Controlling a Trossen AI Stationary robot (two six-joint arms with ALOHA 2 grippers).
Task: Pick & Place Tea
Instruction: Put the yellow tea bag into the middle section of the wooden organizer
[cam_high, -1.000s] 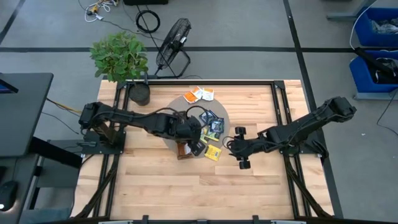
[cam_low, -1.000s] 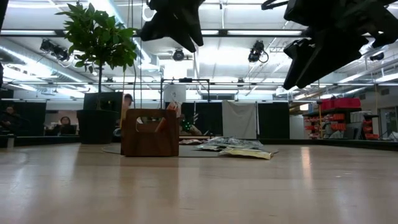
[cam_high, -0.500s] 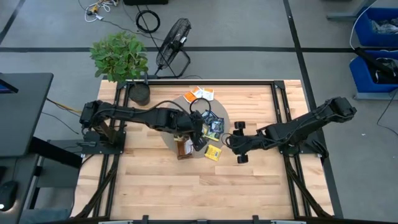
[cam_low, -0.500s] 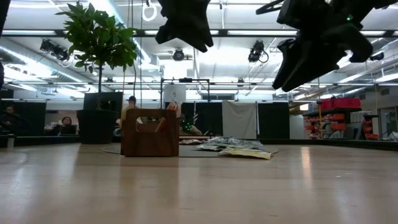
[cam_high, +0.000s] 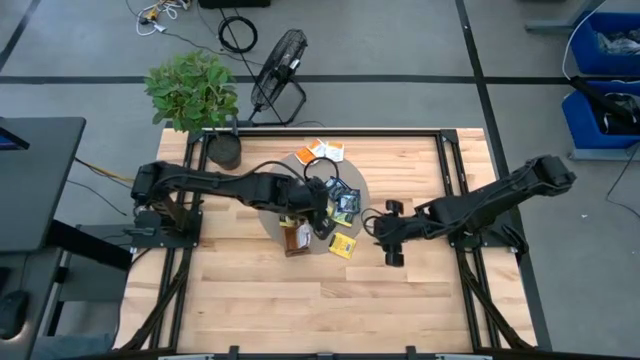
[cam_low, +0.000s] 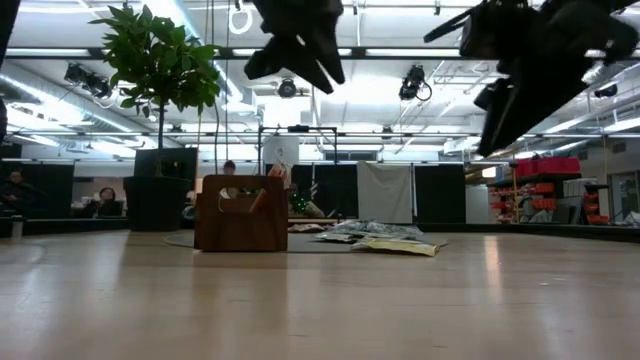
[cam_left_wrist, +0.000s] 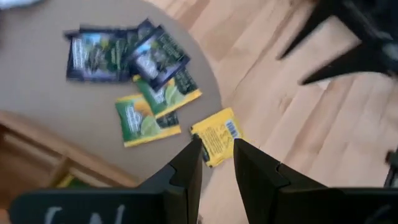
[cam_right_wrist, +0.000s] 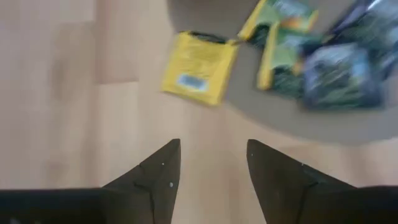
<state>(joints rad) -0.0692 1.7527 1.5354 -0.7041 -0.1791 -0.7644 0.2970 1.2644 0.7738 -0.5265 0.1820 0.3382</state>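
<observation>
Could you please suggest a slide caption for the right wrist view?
Open right claw hovering over the wooden table, short of a yellow tea sachet at the round mat's edge.

A robotics lab or workshop: concrete floor (cam_high: 400, 100), floor fan (cam_high: 277, 62), blue storage bins (cam_high: 604, 60), ceiling strip lights (cam_low: 390, 52).

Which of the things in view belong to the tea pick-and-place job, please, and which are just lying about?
Belongs to the job:
- tea sachets on the round mat
- yellow sachet at the mat's edge
- wooden tray
- left gripper, above the sachets
- right gripper, open, beside the pile

Just lying about:
- potted plant
- fan on the floor
- blue bins
</observation>
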